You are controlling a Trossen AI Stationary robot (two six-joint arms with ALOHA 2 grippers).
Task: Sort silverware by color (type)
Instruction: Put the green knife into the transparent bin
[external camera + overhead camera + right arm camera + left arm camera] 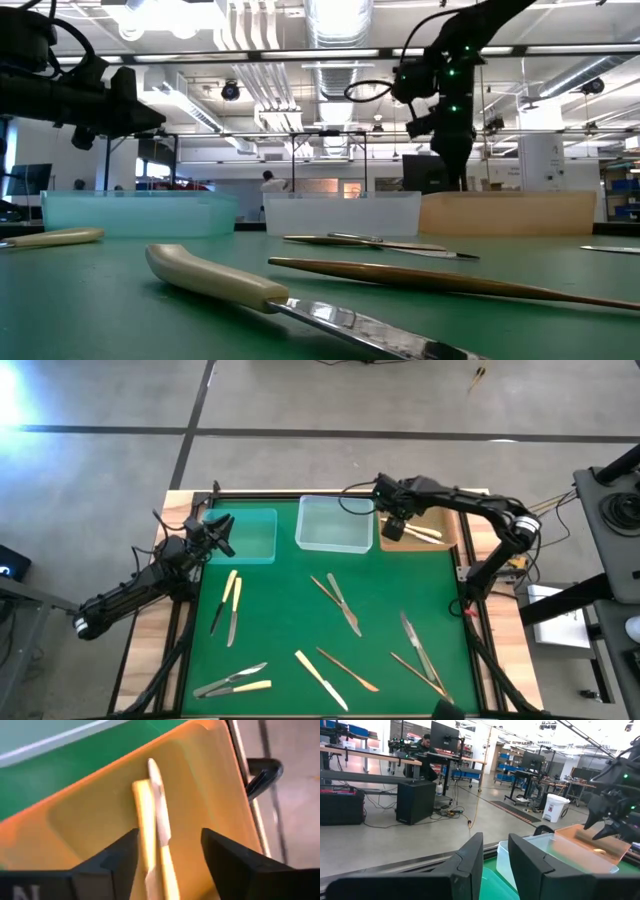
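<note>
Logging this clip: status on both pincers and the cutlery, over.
Right pincer open above orange tray, two cream knives lying inside. Left pincer empty, waiting over teal tray. Other cutlery loose on mat. Nothing blocking.

Translucent plastic trays (327, 523), matt green mat (290, 620)
</note>
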